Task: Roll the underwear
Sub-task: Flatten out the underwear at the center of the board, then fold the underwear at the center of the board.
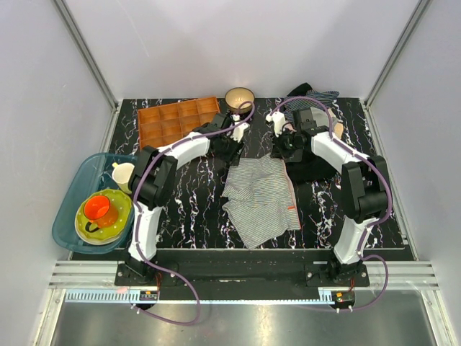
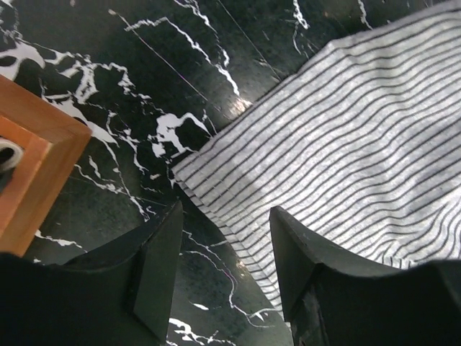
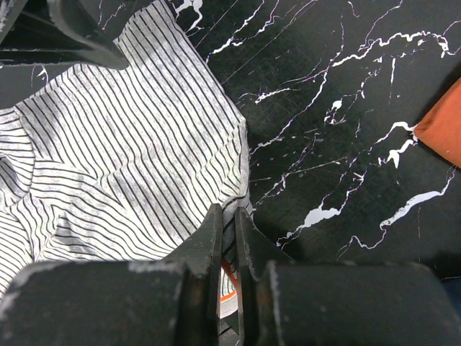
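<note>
The underwear (image 1: 259, 198), white with thin grey stripes, lies spread flat on the black marbled table. My left gripper (image 1: 232, 155) hovers over its far left corner. In the left wrist view that gripper (image 2: 227, 216) is open, and the underwear's (image 2: 346, 144) edge runs between and under the fingers without being pinched. My right gripper (image 1: 281, 153) is at the far right corner. The right wrist view shows that gripper (image 3: 229, 216) shut on the underwear's (image 3: 122, 166) edge, with an orange-red tag (image 3: 229, 277) between the fingers.
A wooden compartment tray (image 1: 176, 119) and a small bowl (image 1: 239, 96) sit at the back left. A blue bin (image 1: 70, 189) with plates and an orange cup is at the left edge. A dark striped garment (image 1: 317, 95) and a black cloth (image 1: 317, 169) lie to the right.
</note>
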Action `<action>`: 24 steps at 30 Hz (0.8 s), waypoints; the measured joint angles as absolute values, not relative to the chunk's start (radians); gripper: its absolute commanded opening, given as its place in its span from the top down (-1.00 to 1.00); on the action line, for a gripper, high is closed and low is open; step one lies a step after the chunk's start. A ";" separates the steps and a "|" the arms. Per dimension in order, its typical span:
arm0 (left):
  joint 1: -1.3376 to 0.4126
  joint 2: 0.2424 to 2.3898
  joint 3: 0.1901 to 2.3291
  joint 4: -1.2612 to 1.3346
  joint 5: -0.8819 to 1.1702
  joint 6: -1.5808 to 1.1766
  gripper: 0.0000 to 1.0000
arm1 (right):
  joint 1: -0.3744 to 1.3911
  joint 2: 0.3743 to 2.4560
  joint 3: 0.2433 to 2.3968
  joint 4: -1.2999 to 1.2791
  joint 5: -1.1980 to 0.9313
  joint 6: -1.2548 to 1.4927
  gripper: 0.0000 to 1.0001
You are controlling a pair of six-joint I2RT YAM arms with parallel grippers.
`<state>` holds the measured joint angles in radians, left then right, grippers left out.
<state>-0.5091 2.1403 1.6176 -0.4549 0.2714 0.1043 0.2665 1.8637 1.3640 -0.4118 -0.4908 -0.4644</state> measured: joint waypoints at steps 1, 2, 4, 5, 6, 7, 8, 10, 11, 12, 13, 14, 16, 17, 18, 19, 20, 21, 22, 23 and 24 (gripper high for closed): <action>-0.509 2.144 1.621 -0.451 0.267 0.104 -0.07 | 0.266 1.864 1.364 -0.412 -0.492 -0.463 0.95; -0.508 2.148 1.625 -0.447 0.263 0.104 -0.05 | 0.266 1.864 1.364 -0.412 -0.493 -0.463 0.95; -0.507 2.162 1.645 -0.446 0.258 0.101 0.02 | 0.266 1.864 1.364 -0.412 -0.498 -0.462 0.95; -0.506 2.172 1.660 -0.448 0.257 0.099 0.05 | 0.266 1.864 1.364 -0.412 -0.499 -0.462 0.95; -0.505 2.184 1.677 -0.449 0.257 0.096 0.08 | 0.266 1.866 1.364 -0.412 -0.500 -0.462 0.95; -0.505 2.193 1.691 -0.450 0.257 0.092 0.12 | 0.266 1.866 1.364 -0.412 -0.501 -0.462 0.95; -0.505 2.207 1.708 -0.452 0.257 0.088 0.12 | 0.266 1.867 1.364 -0.412 -0.501 -0.461 0.95; -0.505 2.228 1.731 -0.459 0.257 0.080 0.13 | 0.265 1.867 1.364 -0.412 -0.507 -0.460 0.95; -0.505 2.239 1.741 -0.465 0.257 0.078 0.13 | 0.265 1.867 1.364 -0.412 -0.510 -0.459 0.95; -0.505 2.246 1.747 -0.470 0.257 0.076 0.13 | 0.265 1.867 1.364 -0.412 -0.514 -0.458 0.95; -0.505 2.254 1.750 -0.476 0.257 0.075 0.14 | 0.265 1.867 1.364 -0.412 -0.516 -0.457 0.95; -0.503 2.255 1.755 -0.478 0.256 0.073 0.18 | 0.265 1.867 1.364 -0.412 -0.517 -0.456 0.95; -0.502 2.257 1.761 -0.489 0.255 0.071 0.23 | 0.265 1.868 1.364 -0.412 -0.518 -0.455 0.95; -0.501 2.258 1.761 -0.493 0.254 0.070 0.30 | 0.265 1.869 1.364 -0.412 -0.518 -0.455 0.95; -0.501 2.259 1.765 -0.499 0.253 0.070 0.37 | 0.265 1.869 1.364 -0.412 -0.518 -0.455 0.95; -0.501 2.260 1.768 -0.503 0.253 0.070 0.50 | 0.264 1.870 1.364 -0.412 -0.518 -0.455 0.95; -0.501 2.260 1.768 -0.506 0.252 0.069 0.60 | 0.265 1.871 1.364 -0.412 -0.519 -0.455 0.95; -0.500 2.260 1.769 -0.511 0.252 0.070 0.81 | 0.264 1.872 1.364 -0.412 -0.519 -0.455 0.95; -0.500 2.260 1.769 -0.516 0.252 0.067 0.86 | 0.264 1.874 1.364 -0.412 -0.520 -0.455 0.95; -0.500 2.260 1.769 -0.519 0.252 0.066 0.89 | 0.264 1.876 1.364 -0.412 -0.522 -0.455 0.96; -0.500 2.260 1.769 -0.522 0.252 0.065 0.93 | 0.264 1.877 1.364 -0.413 -0.525 -0.455 0.95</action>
<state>-0.5003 2.2601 1.7691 -0.5217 0.2520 0.0654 0.2642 1.8771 1.3640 -0.4126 -0.5251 -0.4549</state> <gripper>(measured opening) 0.096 0.106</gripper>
